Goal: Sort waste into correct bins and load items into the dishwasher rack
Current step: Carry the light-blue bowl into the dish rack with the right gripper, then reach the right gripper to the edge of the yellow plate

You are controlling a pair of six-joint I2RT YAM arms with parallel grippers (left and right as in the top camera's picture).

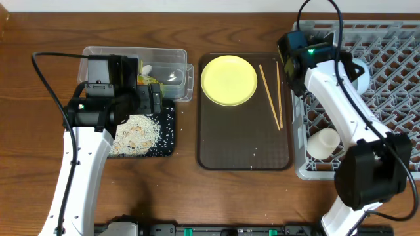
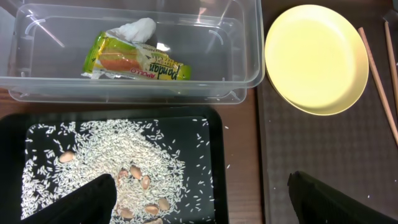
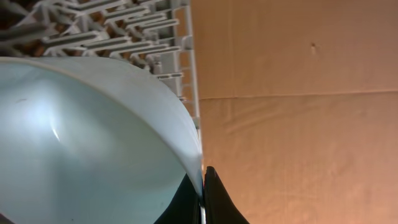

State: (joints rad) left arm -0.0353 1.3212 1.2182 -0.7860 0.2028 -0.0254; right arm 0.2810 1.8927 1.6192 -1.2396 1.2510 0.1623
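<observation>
- The left gripper (image 2: 200,183) hangs over the black tray (image 2: 12,134). Its fingers are wide apart and hold nothing.
- The tub (image 2: 249,56) sits just behind the black tray, at the left of the table.
- In the tub lies the green-and-orange wrapper (image 2: 140,64). The white scrap (image 2: 135,29) touches its top end.
- The rice (image 2: 106,162) lies spread out in the black tray. A few bigger tan bits are mixed in near the middle.
- The brown tray (image 1: 243,141) lies in the middle of the table. A few white grains are scattered on it.
- The plate (image 1: 228,80) lies flat on the far left part of the brown tray.
- The two chopsticks (image 1: 269,92) lie on the right side of the brown tray, near the plate but not touching it. Their near tips meet, and their far ends are apart.
- The rack (image 1: 400,78) stands at the right, just beside the brown tray.
- The cup (image 1: 323,143) sits in the near left corner of the rack.
- The right gripper (image 3: 203,186) is over the far left part of the rack. Its fingers are pinched tight on the rim of the blue bowl (image 3: 93,137).
- The blue bowl is tipped on its side over the rack. I cannot tell if it touches the rack.
</observation>
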